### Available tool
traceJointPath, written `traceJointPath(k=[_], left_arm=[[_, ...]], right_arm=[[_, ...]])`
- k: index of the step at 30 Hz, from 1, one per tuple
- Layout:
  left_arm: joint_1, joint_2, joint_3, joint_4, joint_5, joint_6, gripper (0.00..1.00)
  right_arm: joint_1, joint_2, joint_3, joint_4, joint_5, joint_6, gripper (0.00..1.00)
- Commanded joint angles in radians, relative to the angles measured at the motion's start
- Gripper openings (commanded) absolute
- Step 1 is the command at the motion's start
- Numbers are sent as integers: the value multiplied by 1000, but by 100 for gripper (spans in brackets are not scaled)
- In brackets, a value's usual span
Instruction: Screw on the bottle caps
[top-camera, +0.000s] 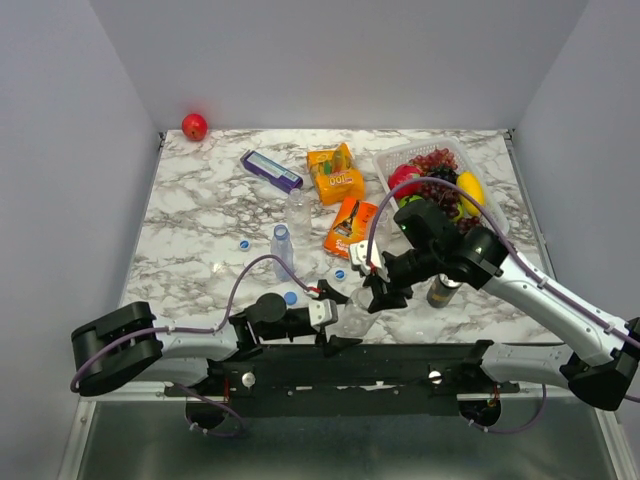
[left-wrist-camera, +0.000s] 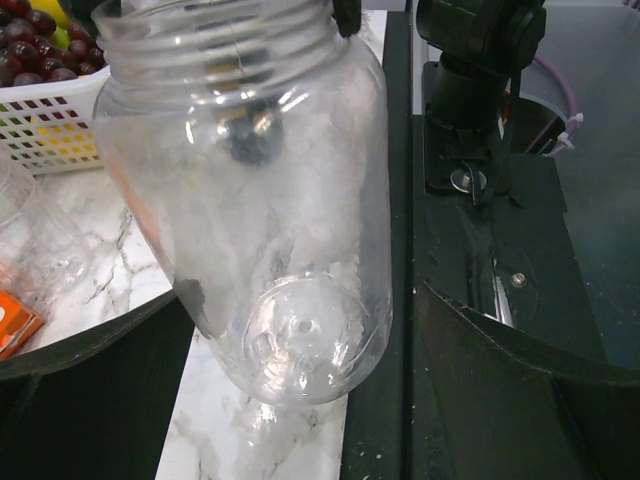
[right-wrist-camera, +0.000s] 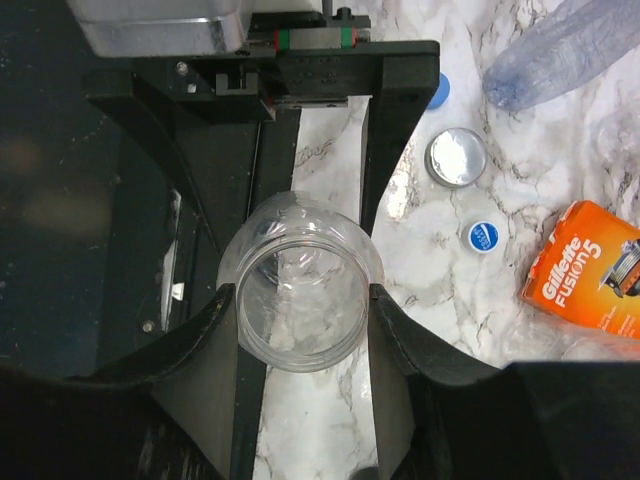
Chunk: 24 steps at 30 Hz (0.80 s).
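My right hand (right-wrist-camera: 303, 335) is clamped just under the threaded mouth of the wide clear plastic bottle (left-wrist-camera: 270, 200). It is held tilted and uncapped in the air above the near edge of the marble counter (top-camera: 200, 200). My left hand (top-camera: 338, 316) straddles its body, jaws spread wide, gripping nothing. The closest small round blue plastic cap (right-wrist-camera: 483, 237) lies flat just beyond the bottle, toward the far edge. The free left hand looks nearer to it. The bottle is thin-walled and see-through.
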Motion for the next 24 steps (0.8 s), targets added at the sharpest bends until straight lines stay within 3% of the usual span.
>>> traceJointPath(k=[1, 17, 20, 24], left_arm=[[-12, 32, 38, 78, -26, -39, 99], [-10, 48, 38, 41, -23, -28, 93], [-9, 40, 33, 32, -12, -19, 88], [16, 39, 39, 26, 41, -11, 69]], right_arm=[[25, 7, 3, 50, 10, -32, 18], [85, 11, 32, 32, 13, -73, 18], [98, 14, 33, 29, 21, -79, 18], [111, 22, 41, 27, 25, -96, 19]])
